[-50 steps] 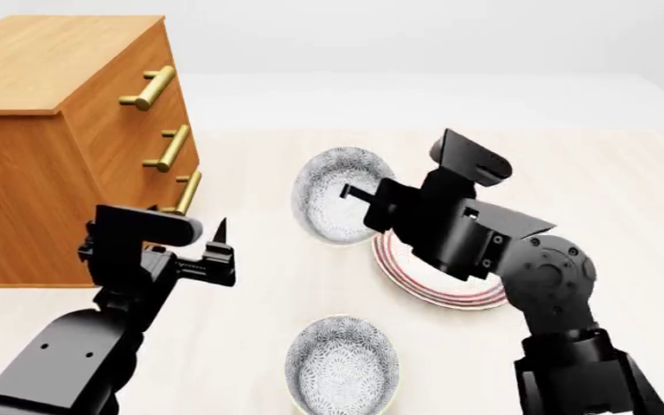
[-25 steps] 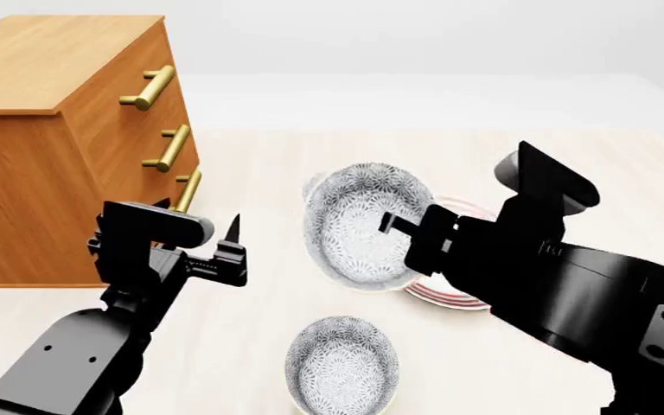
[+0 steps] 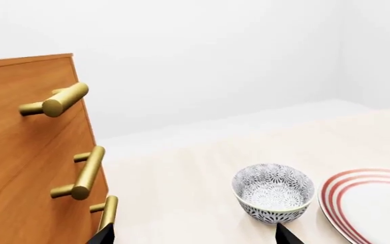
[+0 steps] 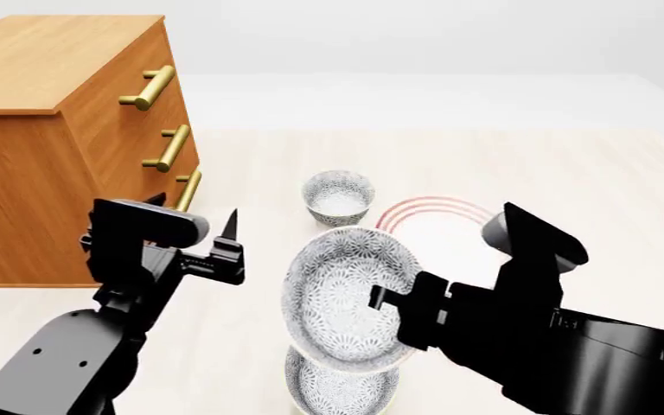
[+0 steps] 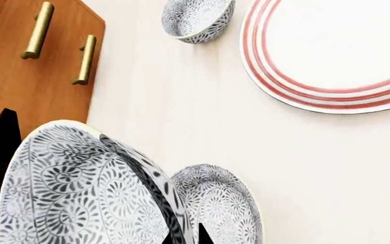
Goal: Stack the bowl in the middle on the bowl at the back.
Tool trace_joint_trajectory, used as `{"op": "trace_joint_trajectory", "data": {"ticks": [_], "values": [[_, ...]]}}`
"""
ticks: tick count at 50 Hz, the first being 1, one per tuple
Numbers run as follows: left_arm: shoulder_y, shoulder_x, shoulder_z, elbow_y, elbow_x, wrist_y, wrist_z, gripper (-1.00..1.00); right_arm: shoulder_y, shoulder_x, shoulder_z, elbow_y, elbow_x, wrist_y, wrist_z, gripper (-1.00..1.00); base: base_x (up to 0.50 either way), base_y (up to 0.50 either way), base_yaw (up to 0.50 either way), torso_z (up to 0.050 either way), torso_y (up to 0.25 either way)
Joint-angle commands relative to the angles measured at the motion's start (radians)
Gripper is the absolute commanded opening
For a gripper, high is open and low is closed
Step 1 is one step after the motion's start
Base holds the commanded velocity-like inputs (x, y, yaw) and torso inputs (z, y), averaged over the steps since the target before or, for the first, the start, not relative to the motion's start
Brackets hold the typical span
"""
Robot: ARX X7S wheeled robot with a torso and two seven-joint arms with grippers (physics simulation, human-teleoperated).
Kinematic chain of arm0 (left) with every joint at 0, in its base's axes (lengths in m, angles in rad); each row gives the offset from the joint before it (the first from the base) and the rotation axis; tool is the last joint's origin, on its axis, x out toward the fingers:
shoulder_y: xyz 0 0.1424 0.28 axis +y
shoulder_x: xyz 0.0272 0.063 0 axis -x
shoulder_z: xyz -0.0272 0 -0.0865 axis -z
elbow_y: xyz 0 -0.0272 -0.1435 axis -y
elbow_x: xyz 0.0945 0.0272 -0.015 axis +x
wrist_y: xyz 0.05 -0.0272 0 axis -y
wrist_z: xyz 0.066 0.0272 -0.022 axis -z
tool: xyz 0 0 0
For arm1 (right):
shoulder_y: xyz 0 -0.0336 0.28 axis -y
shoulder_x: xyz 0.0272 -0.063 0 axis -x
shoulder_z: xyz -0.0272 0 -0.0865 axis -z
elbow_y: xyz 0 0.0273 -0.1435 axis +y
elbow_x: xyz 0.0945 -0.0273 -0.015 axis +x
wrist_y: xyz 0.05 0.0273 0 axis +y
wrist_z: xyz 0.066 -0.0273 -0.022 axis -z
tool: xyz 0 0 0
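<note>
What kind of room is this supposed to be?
Probably a simulated home dining or kitchen corner, though little shows: patterned bowls and a red-ringed plate on a pale wooden table, beside a wooden drawer chest with brass handles.

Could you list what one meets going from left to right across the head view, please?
Wooden drawer chest → left gripper → lifted patterned bowl held by the right gripper → red-ringed plate. The other two bowls overlap the lifted one's span, so I leave them out.

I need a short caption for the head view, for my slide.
Right gripper holds a patterned bowl lifted above the front bowl; back bowl waits beside the plate.
</note>
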Motion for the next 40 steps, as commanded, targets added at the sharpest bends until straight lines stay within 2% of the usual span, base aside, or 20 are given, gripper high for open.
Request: {"op": "trace_joint_trajectory", "data": {"ticks": [1,25,40], "values": [[0.004,-0.006,-0.009,0.009,-0.006,0.0,-0.006,1.0,-0.024,0.019,-0.033,-0.009,0.007,-0.025,-0.036,-1.0,0.0,0.0,0.0,0.0,0.0],[0.003,-0.016,-0.008,-0.012,0.014,0.028,-0.02,1.0,-0.117,-0.018,-0.071,0.104,0.02,-0.094,-0.102,-1.0,0.0,0.0,0.0,0.0,0.0],[-0.008,-0.021,-0.002,-0.01,0.015,0.024,-0.025,1.0,-0.117,-0.007,-0.102,0.131,-0.009,-0.078,-0.121,-1.0,0.0,0.0,0.0,0.0,0.001]]}}
